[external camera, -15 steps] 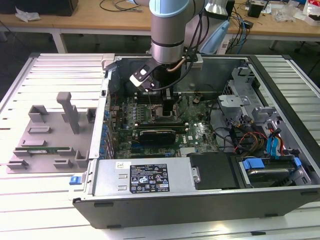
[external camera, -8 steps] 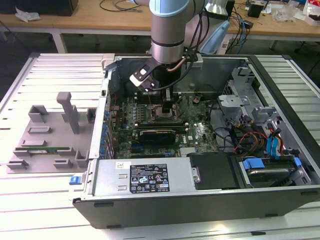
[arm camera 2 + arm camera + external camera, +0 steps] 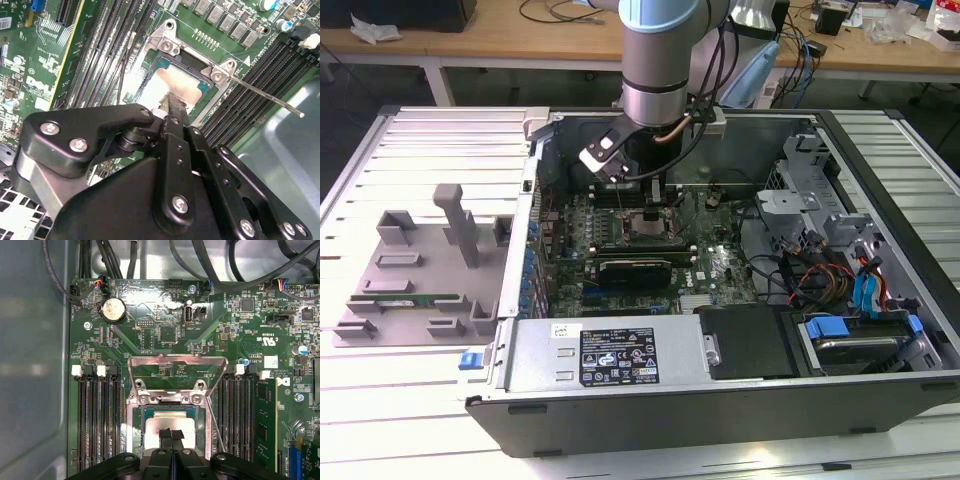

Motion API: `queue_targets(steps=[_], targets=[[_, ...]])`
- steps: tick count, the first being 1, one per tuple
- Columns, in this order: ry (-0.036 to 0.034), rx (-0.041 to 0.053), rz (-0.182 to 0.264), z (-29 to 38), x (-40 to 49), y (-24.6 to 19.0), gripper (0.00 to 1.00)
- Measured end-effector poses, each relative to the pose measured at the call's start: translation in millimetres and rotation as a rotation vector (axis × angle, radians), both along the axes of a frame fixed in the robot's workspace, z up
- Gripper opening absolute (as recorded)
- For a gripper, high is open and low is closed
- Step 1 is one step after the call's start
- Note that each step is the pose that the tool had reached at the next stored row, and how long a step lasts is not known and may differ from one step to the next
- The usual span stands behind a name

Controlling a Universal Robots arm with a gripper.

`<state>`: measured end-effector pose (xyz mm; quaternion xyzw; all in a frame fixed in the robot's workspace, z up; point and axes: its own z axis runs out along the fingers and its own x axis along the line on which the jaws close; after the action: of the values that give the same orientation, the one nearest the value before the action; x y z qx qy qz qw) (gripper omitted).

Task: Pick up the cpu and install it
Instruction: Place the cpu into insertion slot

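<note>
The cpu (image 3: 167, 421) (image 3: 174, 80), a silvery square chip with a thin dark rim, lies flat in the motherboard socket, whose metal frame (image 3: 175, 364) is swung up. My gripper (image 3: 171, 434) (image 3: 173, 103) points down at it with the two black fingertips pressed together and nothing between them. The tips are at or just above the chip's top plate; I cannot tell whether they touch. In the exterior view the gripper (image 3: 650, 207) reaches into the open computer case (image 3: 880, 330), over the middle of the board.
The socket's thin lever (image 3: 270, 98) sticks out to one side. Memory slots flank the socket, one with a green stick (image 3: 265, 425). A black graphics card (image 3: 635, 268) lies nearby. A grey fixture (image 3: 410, 270) holding a green memory stick lies at the exterior view's left.
</note>
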<state>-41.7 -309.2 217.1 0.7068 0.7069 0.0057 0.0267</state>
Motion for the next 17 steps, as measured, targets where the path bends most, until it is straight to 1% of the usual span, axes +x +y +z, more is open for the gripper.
queue_targets(steps=[1,2,6,7,10,11,12,15,17], targets=[[0.0151,-0.0002,0.0,-0.1,0.4,-0.1,0.11],[0.0175,-0.0004,0.0,0.0,0.5,-0.1,0.11],[0.0178,0.0002,0.0,-1.7,0.5,0.0,0.11],[0.0175,0.0,0.0,-2.3,0.5,0.0,0.11],[0.0089,0.0,0.0,-6.3,0.5,0.0,0.11],[0.0016,-0.0003,0.0,-7.2,0.5,-0.2,0.11],[-0.0021,0.0003,0.0,-8.8,0.5,0.0,0.11],[-0.0026,-0.0001,0.0,-12.0,0.1,-0.1,0.11],[-0.0026,-0.0001,0.0,-12.5,0.1,-0.1,0.11]])
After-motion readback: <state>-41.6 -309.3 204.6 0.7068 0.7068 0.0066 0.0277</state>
